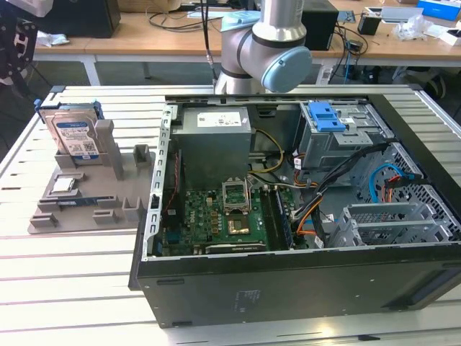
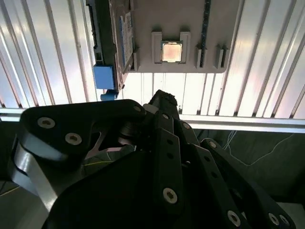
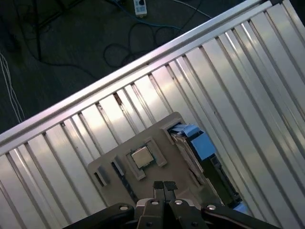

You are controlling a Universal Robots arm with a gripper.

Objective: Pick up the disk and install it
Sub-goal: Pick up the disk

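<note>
An open computer case [image 1: 288, 288] sits on the slatted bench [image 1: 72, 288] beside a grey holder [image 1: 122, 191] carrying a chip [image 1: 63, 185].

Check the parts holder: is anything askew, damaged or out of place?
Nothing stands out. The disk stands on edge in the grey holder, the chip lies flat in its recess, and the gripper, shut and empty, hangs above the holder.

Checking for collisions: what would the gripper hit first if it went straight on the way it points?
Probably the grey holder tray, just beside the small chip, not the disk; depth is unclear.
</note>
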